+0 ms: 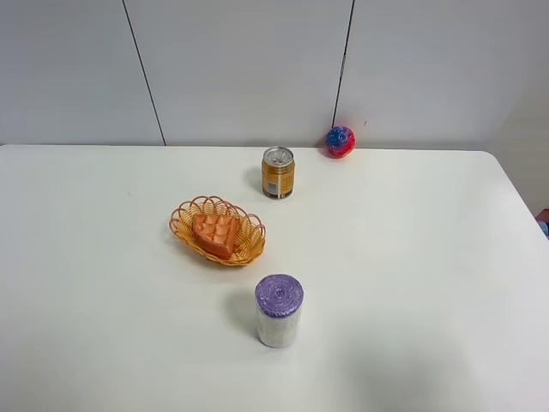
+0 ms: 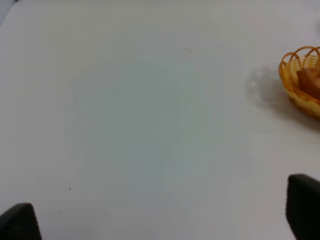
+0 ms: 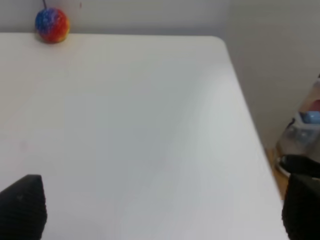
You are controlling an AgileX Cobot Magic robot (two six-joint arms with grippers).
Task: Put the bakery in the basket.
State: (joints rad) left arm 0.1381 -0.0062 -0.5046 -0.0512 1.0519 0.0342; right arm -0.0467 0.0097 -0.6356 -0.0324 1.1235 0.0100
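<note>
From above, the bakery [image 1: 216, 233] is lying inside the basket [image 1: 182, 225]. The left gripper [image 2: 160, 220] is hanging wide apart, gripping nothing, the basket off to one side. The right gripper [image 3: 160, 212] is likewise spread and unladen; any careless sweep risks nudging the basket.

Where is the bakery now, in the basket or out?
In. The bakery lies inside the basket, within its looped rim; neither hand touches it.

Left gripper [image 2: 160, 220]: two matte black finger tips, blunt rounded corners, plain. Right gripper [image 3: 160, 215]: same black fingers [image 3: 22, 207], faint ribbed texture on one pad
</note>
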